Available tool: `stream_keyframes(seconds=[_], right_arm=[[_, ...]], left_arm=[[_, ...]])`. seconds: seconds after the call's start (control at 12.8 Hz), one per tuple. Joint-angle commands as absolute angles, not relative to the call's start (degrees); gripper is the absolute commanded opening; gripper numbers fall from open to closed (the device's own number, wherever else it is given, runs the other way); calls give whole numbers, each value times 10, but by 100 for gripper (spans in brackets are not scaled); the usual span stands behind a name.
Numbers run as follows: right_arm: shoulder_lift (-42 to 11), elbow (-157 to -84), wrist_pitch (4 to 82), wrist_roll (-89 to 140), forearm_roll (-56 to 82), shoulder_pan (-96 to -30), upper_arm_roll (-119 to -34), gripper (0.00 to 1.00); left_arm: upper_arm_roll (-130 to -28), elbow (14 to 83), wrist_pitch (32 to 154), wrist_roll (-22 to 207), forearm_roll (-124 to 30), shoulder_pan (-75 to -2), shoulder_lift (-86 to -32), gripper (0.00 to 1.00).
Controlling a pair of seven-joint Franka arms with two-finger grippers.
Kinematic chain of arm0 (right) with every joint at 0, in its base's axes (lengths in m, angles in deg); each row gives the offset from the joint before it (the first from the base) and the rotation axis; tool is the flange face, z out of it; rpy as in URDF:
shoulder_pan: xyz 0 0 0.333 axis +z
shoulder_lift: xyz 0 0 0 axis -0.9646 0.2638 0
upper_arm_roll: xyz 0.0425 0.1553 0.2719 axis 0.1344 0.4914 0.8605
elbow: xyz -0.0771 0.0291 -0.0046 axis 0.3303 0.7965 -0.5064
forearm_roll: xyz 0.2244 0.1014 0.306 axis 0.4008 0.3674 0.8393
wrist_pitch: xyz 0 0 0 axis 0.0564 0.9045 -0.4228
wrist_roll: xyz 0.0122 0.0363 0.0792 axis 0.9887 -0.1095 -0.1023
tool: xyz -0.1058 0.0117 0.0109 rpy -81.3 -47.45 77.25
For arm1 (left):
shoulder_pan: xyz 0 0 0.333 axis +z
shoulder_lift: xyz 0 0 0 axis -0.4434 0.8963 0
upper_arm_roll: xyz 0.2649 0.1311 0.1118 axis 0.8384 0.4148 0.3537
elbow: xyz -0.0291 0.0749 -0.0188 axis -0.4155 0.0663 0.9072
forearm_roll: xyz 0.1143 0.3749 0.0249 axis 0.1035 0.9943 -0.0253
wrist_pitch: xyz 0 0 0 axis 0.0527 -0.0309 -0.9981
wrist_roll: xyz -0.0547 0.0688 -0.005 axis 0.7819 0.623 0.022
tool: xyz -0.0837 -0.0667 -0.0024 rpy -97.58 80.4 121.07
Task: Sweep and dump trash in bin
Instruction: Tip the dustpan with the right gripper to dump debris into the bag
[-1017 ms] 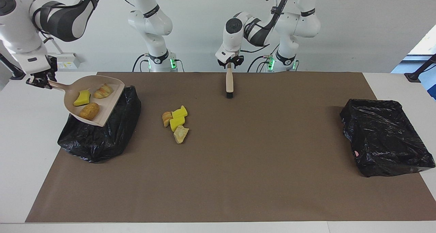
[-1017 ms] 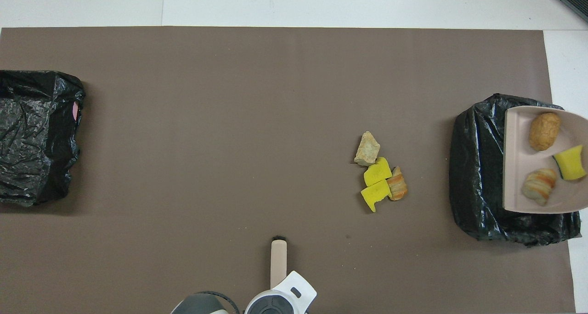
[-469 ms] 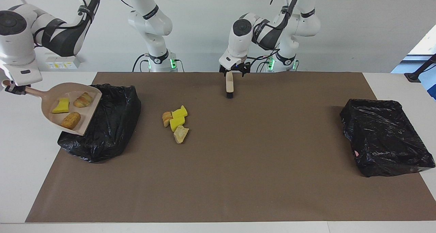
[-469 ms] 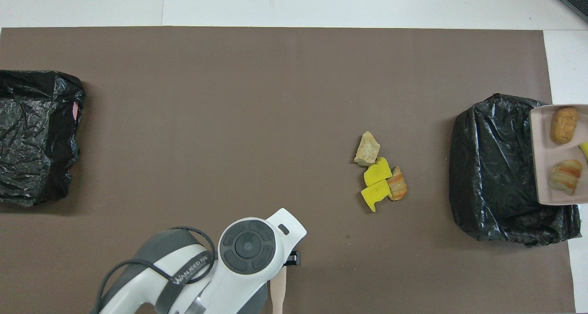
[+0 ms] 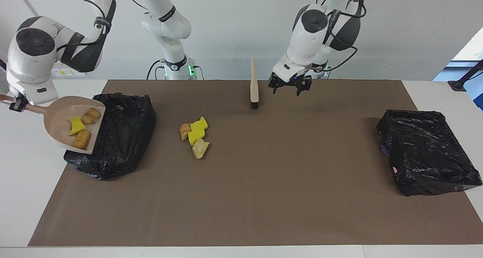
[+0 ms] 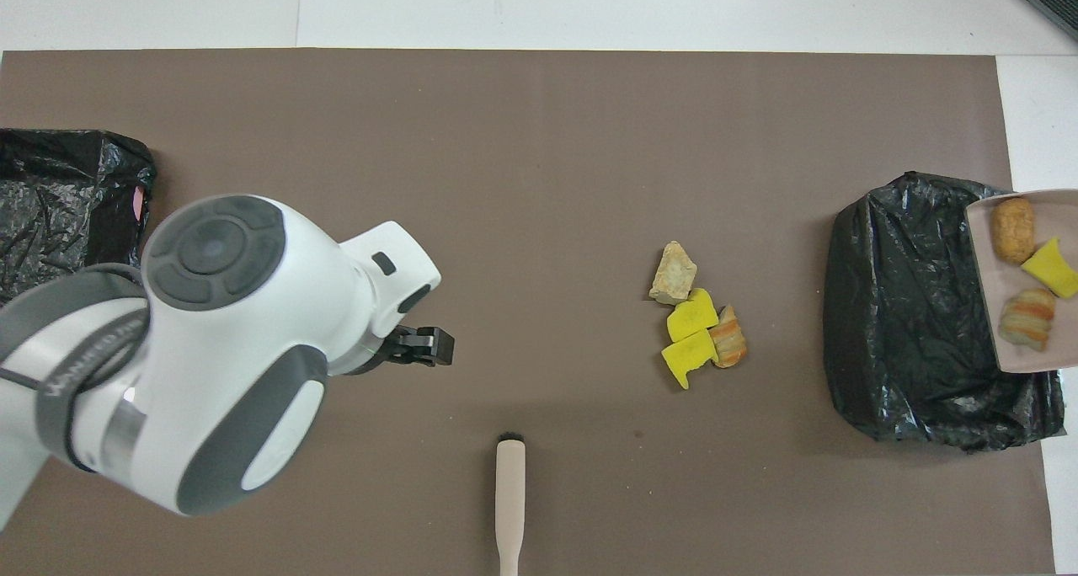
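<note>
- Tan dustpan (image 5: 71,128) with three trash bits hangs tilted over the black bin (image 5: 113,137), its handle clamped in the right gripper (image 5: 15,104) fingers.
- Left gripper (image 5: 289,85) hovers bent down, fingers apart, at the brush's (image 5: 254,85) three o'clock in the facing view.
- Four trash chunks (image 5: 194,136) lie on the counter (image 5: 264,182).

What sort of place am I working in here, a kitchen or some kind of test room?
Most likely a robot lab or test bench, not a kitchen: two arms mounted at a white table covered by a plain brown mat, bare white walls, and staged props such as the bag-lined bins and sponge-and-bread trash.
</note>
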State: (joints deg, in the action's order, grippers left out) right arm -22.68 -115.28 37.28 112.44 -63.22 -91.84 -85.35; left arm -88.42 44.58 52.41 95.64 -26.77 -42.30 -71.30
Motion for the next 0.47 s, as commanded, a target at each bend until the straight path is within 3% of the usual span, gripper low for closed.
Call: stream_keyframes(seconds=[0.0, 0.39], right_arm=[[-236, -1164, 376, 1089, -667, -908, -851, 0], [-239, -1164, 355, 1062, -712, -882, -851, 0]], left_arm=[[-842, 383, 475, 916, -235, -434, -700, 100], [-764, 305, 424, 828, -234, -413, -705, 100]])
